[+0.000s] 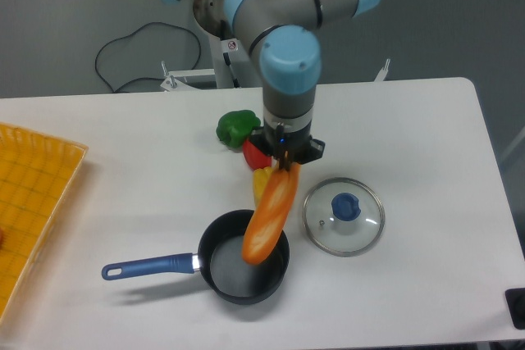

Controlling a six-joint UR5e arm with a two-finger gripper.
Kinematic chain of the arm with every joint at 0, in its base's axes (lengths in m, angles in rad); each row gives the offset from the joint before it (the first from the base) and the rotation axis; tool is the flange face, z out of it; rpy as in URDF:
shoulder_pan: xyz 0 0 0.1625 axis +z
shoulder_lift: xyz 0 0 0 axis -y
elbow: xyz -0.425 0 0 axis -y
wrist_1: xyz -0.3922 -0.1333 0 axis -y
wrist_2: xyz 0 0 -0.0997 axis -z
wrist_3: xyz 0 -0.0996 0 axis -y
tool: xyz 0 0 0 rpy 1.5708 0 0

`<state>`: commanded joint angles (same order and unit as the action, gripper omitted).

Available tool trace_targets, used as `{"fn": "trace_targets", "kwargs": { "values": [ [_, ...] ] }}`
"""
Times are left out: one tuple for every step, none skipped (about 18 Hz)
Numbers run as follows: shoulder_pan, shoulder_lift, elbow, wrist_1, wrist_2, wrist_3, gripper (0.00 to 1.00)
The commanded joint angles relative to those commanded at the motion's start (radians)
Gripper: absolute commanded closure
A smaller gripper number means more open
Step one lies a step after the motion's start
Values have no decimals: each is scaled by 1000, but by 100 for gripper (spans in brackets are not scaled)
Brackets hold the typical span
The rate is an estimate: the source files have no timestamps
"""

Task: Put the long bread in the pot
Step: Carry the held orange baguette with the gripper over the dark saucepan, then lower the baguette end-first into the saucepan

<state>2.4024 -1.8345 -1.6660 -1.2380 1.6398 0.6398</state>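
Note:
The long bread (270, 215) is an orange-tan loaf hanging tilted from my gripper (285, 166), which is shut on its upper end. Its lower, paler end hangs over the pot's middle, inside the opening as seen from here. The pot (243, 270) is a small black saucepan with a grey inside, and its blue handle (148, 266) points left. The pot stands near the table's front edge. I cannot tell whether the bread touches the pot.
A glass lid with a blue knob (344, 215) lies right of the pot. A green pepper (236, 126), a red pepper (254, 154) and a yellow pepper (261, 179) sit behind the pot, partly hidden by the gripper. A yellow tray (33, 202) is at the left edge.

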Motion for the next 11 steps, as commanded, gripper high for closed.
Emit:
{"fn": "trace_targets", "kwargs": {
  "values": [
    [-5, -8, 5, -1, 2, -9, 83],
    [-5, -17, 8, 0, 5, -20, 83],
    [-6, -20, 8, 0, 8, -28, 83],
    [-11, -22, 8, 0, 6, -29, 83],
    [-15, -28, 12, 3, 6, -31, 83],
    [-19, -35, 17, 2, 8, -31, 83],
    [-20, -38, 20, 2, 8, -34, 83],
    [-22, -45, 22, 3, 9, -48, 83],
    [-23, -51, 23, 3, 11, -64, 82],
    [-35, -55, 28, 3, 11, -72, 82],
    [-41, -63, 35, 3, 12, -74, 82]
  ]
}}
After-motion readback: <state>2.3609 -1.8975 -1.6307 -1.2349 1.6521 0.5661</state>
